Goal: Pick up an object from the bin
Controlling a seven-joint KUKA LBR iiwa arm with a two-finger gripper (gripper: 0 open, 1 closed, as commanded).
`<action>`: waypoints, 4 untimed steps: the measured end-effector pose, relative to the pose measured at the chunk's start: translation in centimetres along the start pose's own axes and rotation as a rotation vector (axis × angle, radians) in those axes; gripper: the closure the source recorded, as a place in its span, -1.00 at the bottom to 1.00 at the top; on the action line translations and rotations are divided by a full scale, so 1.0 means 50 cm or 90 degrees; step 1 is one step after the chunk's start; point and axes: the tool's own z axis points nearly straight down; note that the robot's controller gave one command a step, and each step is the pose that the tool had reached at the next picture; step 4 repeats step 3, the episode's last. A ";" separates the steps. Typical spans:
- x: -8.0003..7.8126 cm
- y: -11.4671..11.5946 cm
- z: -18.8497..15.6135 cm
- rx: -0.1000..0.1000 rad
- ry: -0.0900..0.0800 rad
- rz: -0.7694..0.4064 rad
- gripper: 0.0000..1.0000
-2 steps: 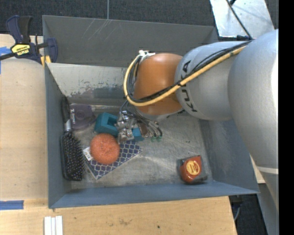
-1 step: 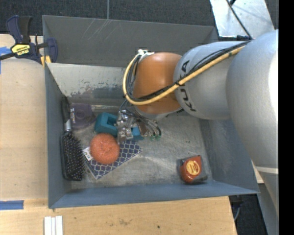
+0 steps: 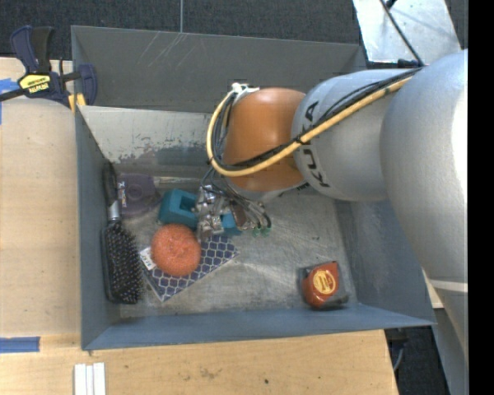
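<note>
My gripper [image 3: 218, 219] reaches down into the middle of the bin, its metal fingers right beside a teal plastic block [image 3: 178, 206] and above the corner of a blue-and-white patterned cloth [image 3: 196, 268]. An orange ball [image 3: 176, 249] rests on that cloth, just left of and below the fingers. A small green piece [image 3: 262, 230] lies at the gripper's right side. Whether anything sits between the fingers is hidden.
A black hairbrush [image 3: 120, 257] lies along the left wall, with a purple translucent item [image 3: 137, 189] near its handle. A red-and-orange tape measure [image 3: 322, 285] sits near the front right corner. The arm and its orange cover hang over the bin's back right.
</note>
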 end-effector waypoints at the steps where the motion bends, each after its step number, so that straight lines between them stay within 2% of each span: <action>1: 0.000 0.000 0.000 0.000 -0.001 0.000 1.00; 4: 0.000 0.000 0.000 0.000 -0.001 0.000 1.00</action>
